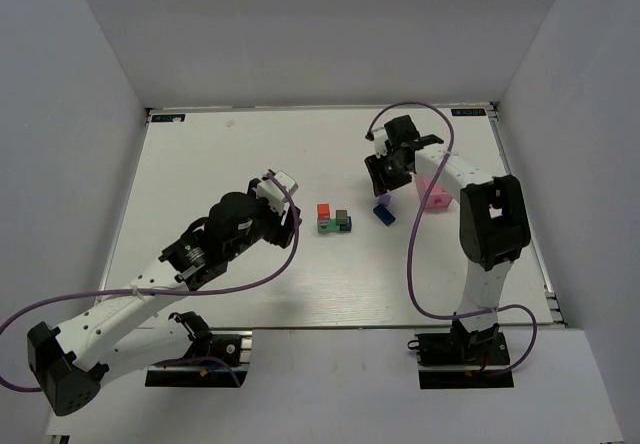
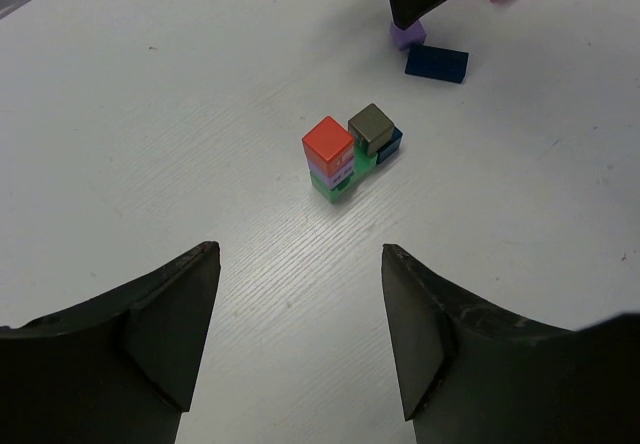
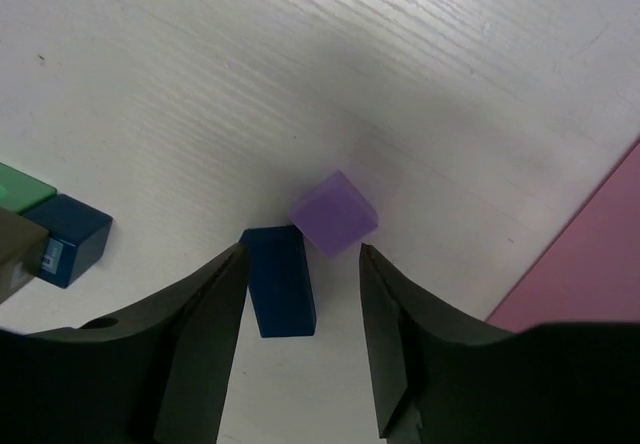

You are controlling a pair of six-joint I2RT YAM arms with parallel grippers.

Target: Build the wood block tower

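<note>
The block tower (image 1: 334, 220) stands mid-table: a red cube (image 2: 328, 141) on a light purple one, a grey-brown cube (image 2: 371, 124), a green base (image 2: 335, 186) and a blue cube (image 2: 390, 144). A loose purple cube (image 3: 334, 214) and a loose dark blue block (image 3: 279, 279) lie touching, right of the tower. My right gripper (image 3: 301, 251) is open and empty just above these two, the blue block by its left finger. My left gripper (image 2: 300, 254) is open and empty, short of the tower on its left.
A pink rectangular box (image 1: 436, 192) lies right of the loose blocks, close to the right gripper (image 1: 385, 179); its edge shows in the right wrist view (image 3: 590, 264). White walls close in the table on three sides.
</note>
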